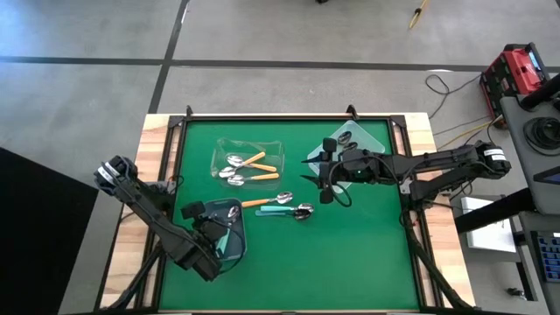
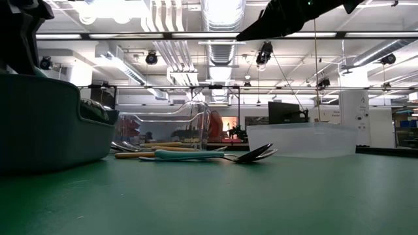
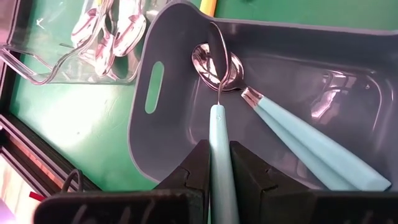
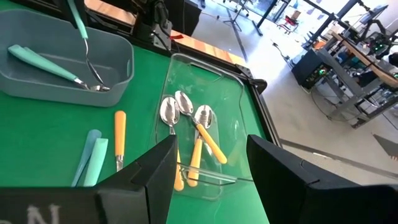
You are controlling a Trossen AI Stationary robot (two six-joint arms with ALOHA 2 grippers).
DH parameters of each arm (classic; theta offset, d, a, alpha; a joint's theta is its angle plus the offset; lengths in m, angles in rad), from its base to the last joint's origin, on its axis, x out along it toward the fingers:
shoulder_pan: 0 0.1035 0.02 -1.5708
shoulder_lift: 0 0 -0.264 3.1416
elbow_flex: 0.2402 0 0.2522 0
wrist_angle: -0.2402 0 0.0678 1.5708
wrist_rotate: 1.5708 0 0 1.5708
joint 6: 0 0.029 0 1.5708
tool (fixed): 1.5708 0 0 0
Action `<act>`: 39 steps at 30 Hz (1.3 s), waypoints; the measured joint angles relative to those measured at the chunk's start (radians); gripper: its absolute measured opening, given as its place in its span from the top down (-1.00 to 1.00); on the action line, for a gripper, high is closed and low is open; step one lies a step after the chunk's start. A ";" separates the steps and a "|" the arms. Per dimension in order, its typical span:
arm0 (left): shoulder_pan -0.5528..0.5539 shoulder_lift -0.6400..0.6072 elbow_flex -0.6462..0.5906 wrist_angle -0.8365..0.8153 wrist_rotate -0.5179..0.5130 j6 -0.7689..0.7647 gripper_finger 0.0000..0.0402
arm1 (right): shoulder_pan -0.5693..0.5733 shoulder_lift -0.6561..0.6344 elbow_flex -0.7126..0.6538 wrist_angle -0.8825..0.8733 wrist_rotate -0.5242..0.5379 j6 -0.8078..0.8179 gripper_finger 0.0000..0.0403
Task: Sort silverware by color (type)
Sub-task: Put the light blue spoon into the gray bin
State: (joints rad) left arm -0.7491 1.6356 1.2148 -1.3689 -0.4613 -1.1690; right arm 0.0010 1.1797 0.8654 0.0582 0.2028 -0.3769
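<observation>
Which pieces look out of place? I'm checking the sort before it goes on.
Three spoons lie loose on the green mat between the bins: one orange-handled spoon and two teal-handled spoons. Another teal-handled spoon hangs bowl-down in the left gripper over the grey plastic bin.

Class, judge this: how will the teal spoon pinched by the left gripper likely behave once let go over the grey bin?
The teal spoon looks stiff, hanging straight from the left gripper. Probably light. Its glossy handle may slide against the grey bin.
</observation>
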 joint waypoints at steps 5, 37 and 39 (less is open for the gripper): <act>0.002 0.000 -0.009 0.001 -0.001 -0.002 0.88 | 0.000 0.000 0.000 0.000 0.000 0.000 0.08; 0.008 0.000 -0.078 0.064 -0.028 -0.015 0.87 | -0.021 0.000 -0.002 0.000 0.000 0.013 0.08; 0.008 0.000 -0.083 0.066 -0.028 -0.022 0.87 | -0.021 0.000 -0.002 0.000 0.000 0.012 0.08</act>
State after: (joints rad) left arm -0.7414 1.6356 1.1316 -1.3025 -0.4889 -1.1912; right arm -0.0204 1.1797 0.8635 0.0578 0.2028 -0.3645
